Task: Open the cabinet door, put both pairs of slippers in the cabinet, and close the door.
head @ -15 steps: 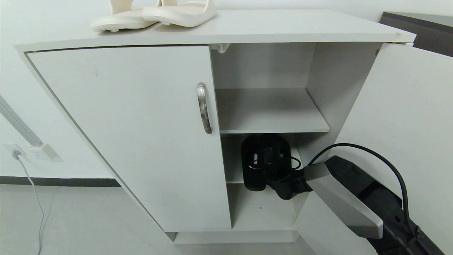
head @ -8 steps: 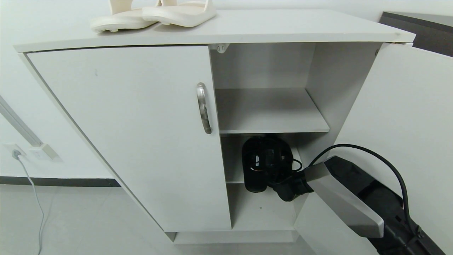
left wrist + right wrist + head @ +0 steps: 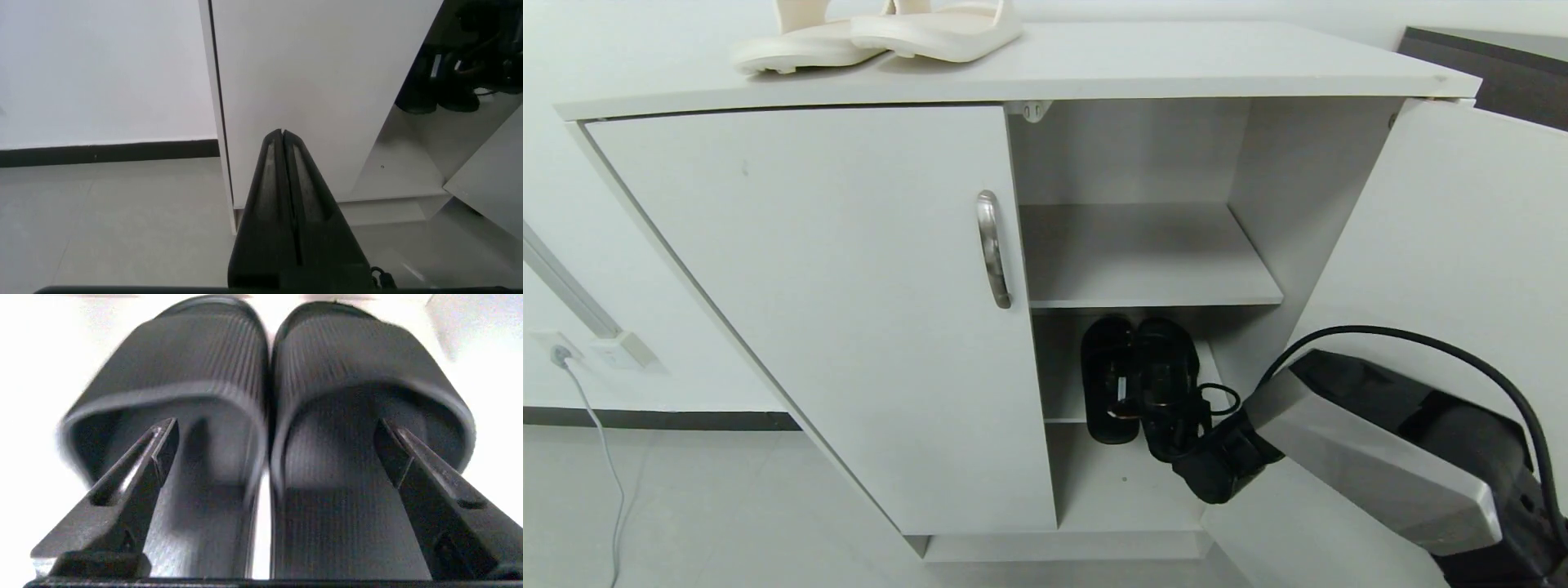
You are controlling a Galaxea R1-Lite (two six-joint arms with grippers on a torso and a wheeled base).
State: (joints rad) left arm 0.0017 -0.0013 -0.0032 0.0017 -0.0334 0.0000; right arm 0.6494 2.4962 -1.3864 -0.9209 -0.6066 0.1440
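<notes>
The black slippers [image 3: 1135, 376] stand tilted up, side by side, on the cabinet's middle shelf; their straps and footbeds face me in the right wrist view [image 3: 270, 400]. My right gripper [image 3: 1180, 437] is just in front of their heels, open, its fingers [image 3: 122, 506] spread wide on either side of the pair and not gripping them. A cream pair of slippers [image 3: 882, 33] rests on the cabinet top [image 3: 1176, 65]. The right door [image 3: 1454, 245] stands open; the left door [image 3: 833, 310] is closed. My left gripper [image 3: 282, 188] hangs shut and empty, low before the left door.
The upper shelf [image 3: 1143, 261] and the bottom compartment [image 3: 1127, 482] hold nothing. A metal handle [image 3: 992, 249] sticks out from the left door. A wall socket with a cable [image 3: 560, 355] sits at the far left above the grey floor.
My right gripper let go of the black slippers and is still at their heels. The pair, bunched and upright before, is still tilted up on the middle shelf.
</notes>
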